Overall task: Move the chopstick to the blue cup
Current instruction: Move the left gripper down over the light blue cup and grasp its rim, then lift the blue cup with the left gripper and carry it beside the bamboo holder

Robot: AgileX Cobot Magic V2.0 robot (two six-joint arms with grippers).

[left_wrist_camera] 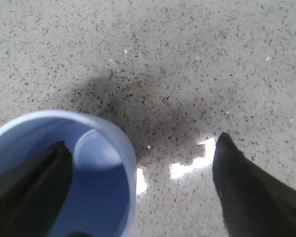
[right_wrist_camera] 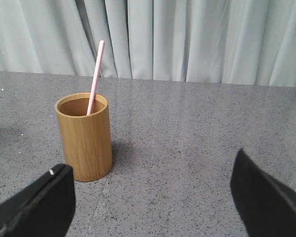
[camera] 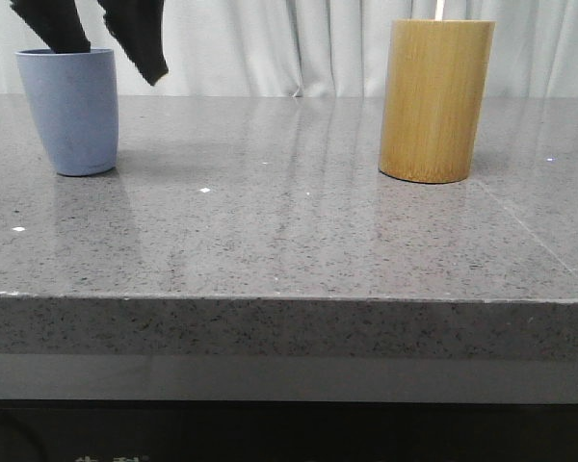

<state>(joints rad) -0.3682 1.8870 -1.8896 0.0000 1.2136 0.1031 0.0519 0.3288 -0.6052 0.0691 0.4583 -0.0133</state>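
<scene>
The blue cup stands at the table's left; in the left wrist view the blue cup shows only its bare inside. My left gripper hangs open astride its rim, one finger down inside the cup and the other off to its right; my left gripper holds nothing. A single pink chopstick leans inside the tan bamboo holder. Its tip pokes above the holder at the right. My right gripper is open and empty, some way short of the holder.
Grey speckled stone table with its front edge close to the camera. White curtains hang behind. Open tabletop lies between the cup and the holder.
</scene>
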